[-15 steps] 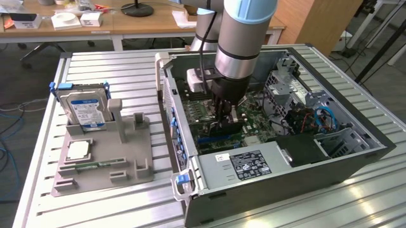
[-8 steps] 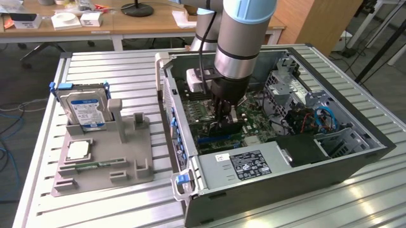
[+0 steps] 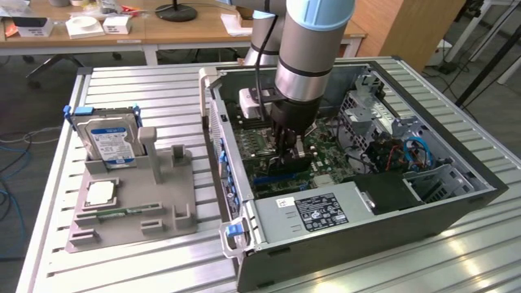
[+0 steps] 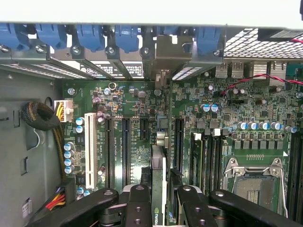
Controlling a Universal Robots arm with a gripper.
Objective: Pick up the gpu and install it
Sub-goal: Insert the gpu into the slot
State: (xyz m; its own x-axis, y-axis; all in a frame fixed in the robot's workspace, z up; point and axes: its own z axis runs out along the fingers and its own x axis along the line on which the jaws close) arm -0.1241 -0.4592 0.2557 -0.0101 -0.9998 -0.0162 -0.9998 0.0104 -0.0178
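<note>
One claw (image 4: 159,201) grips one gpu (image 4: 159,175) edge-on over one motherboard (image 4: 232,118).

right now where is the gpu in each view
exterior view: the gpu stands edge-on inside the case, under the jaws, over the motherboard.
wrist view: gpu seen edge-on between the two black fingers, above the slots.
shared landmark: the empty cpu socket, also at.

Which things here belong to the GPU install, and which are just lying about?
In the job:
gpu, edge-on between the gripper fingers
motherboard
case

Lying about:
hard drive
grey fixture
memory stick
</note>
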